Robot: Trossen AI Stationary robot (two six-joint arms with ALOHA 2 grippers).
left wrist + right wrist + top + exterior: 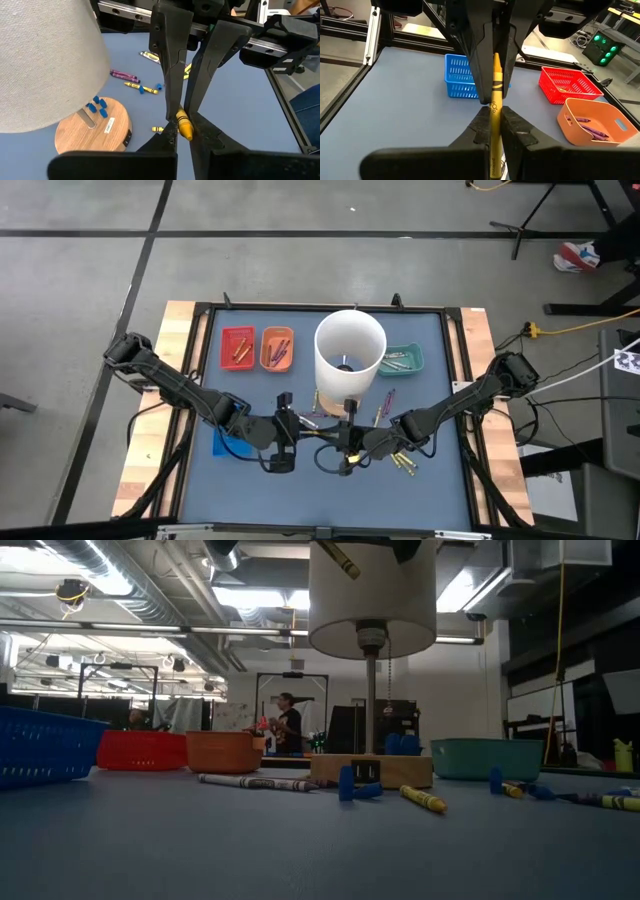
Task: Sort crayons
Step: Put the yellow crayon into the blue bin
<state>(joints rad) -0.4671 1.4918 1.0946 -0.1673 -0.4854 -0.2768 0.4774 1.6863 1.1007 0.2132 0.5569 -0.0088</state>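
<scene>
Both grippers pinch one yellow crayon (494, 95) above the mat's front middle — the right gripper (494, 122) clamps one end, the left gripper (182, 125) the other, its long axis running from one to the other. Just beyond, loose crayons (131, 80) lie by the white cylinder (349, 352). Farther back sit the red tray (237, 347), orange tray (277, 347) and teal tray (402, 360).
</scene>
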